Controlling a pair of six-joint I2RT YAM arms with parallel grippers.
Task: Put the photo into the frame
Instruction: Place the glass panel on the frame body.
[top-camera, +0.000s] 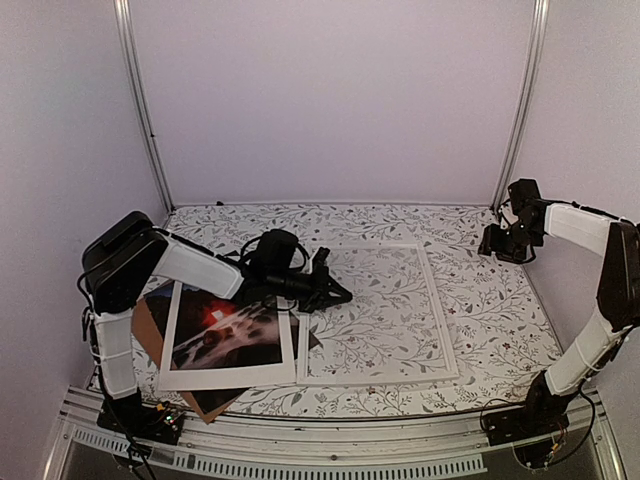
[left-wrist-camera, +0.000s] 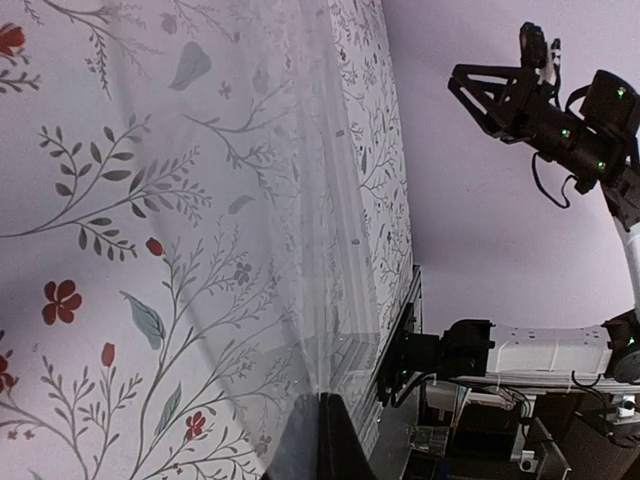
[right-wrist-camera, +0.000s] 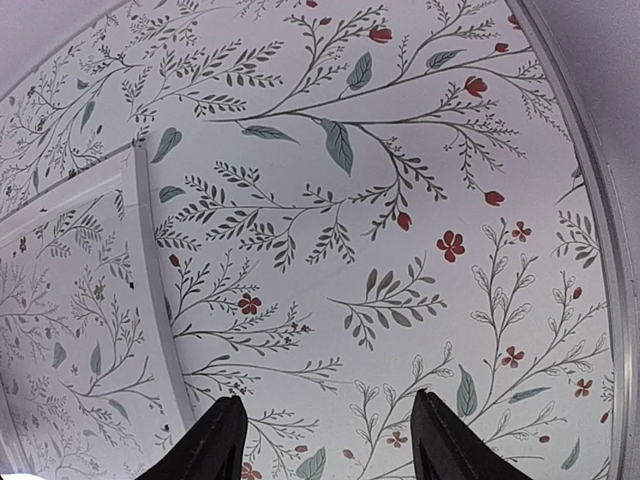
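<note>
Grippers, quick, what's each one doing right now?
Left gripper: shut, by the frame; whether it grips it cannot be told.
Right gripper: open, holding nothing.

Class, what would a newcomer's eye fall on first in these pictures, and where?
The dark photo with its red glow, lying at the left. Then the white frame, flat in the middle on the flowered cloth, with the shut left gripper over its left side.
</note>
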